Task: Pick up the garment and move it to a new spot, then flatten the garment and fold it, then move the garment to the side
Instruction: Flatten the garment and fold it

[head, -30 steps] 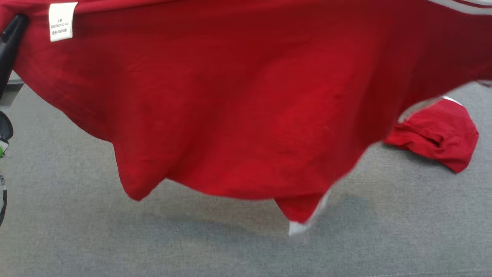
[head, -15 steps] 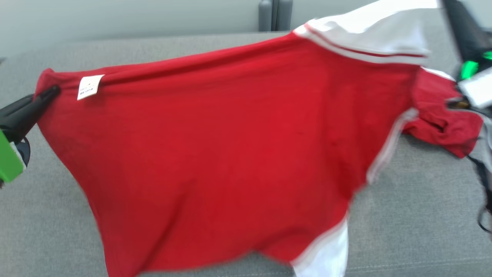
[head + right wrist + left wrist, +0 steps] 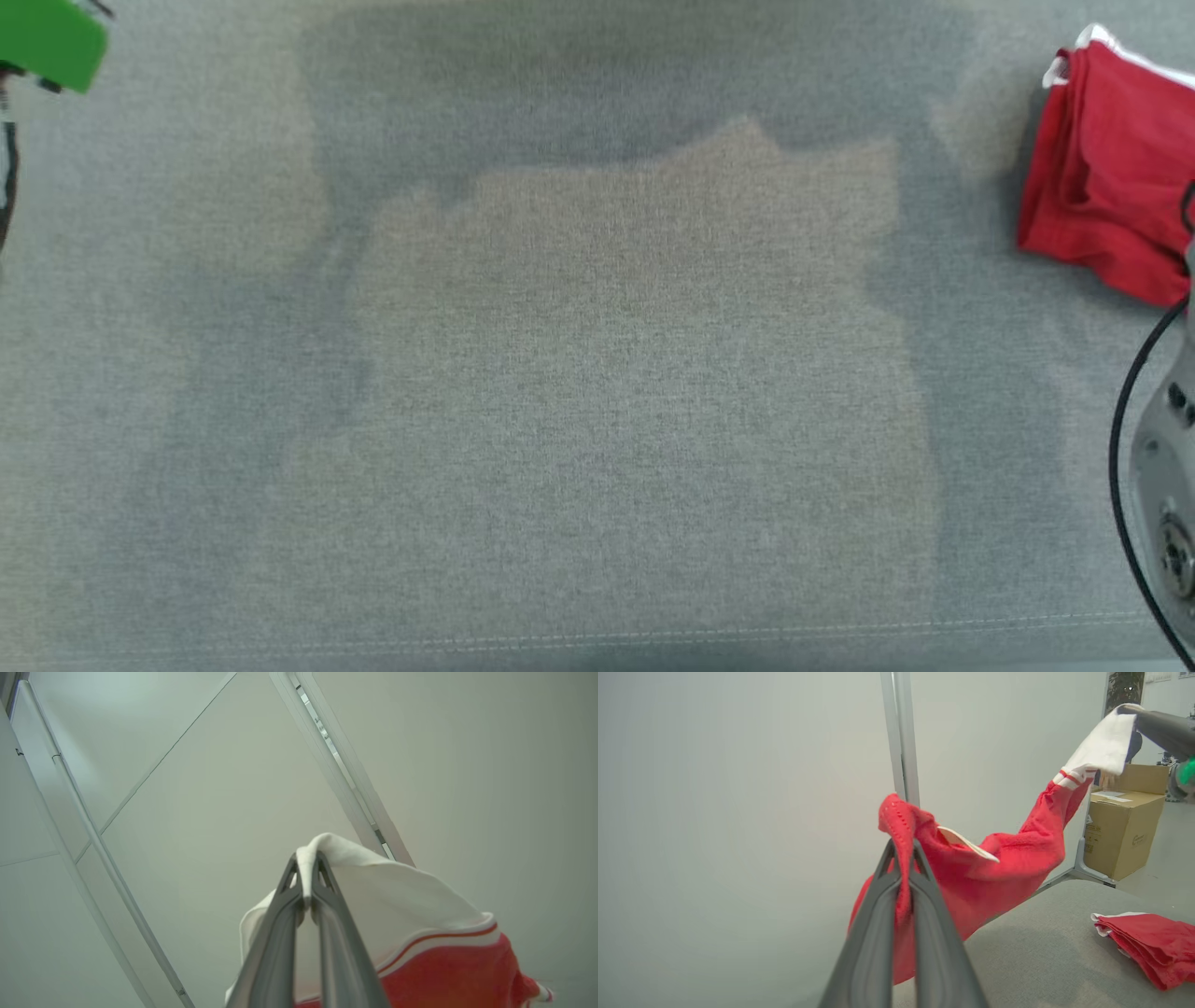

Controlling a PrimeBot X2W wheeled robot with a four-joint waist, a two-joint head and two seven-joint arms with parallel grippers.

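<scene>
Head view first: bare grey counter (image 3: 597,420) with a broad soft shadow (image 3: 523,103) across its far half. A green tag (image 3: 47,42) on the left arm sits in the top left corner, and the right arm's pale joint (image 3: 1167,485) shows at the lower right. A folded red pile (image 3: 1102,196) rests on the counter by the right edge. Over to the left wrist view: the left fingers (image 3: 924,891) are pinched tight on a red corner of the garment (image 3: 1017,858), cloth squeezed between them. From there the garment runs as a sagging band up and across to the right fingers (image 3: 1157,725), clamped on its white sleeve end. A white label (image 3: 966,844) shows near the left grip, with a cardboard box (image 3: 1125,830) on the floor beyond. The garment hangs over the counter, though the fingers hide whether its lowest fold brushes the surface. Right wrist view: the right fingers (image 3: 327,896) are closed hard on a fold of white cloth, the red body dropping away below the striped band. So the long axis runs grip to grip, side to side above the counter, one end per arm, neither nearer. The lay-down, I'd judge, wants both arms descending together with the span taut, landing left of the folded pile.
</scene>
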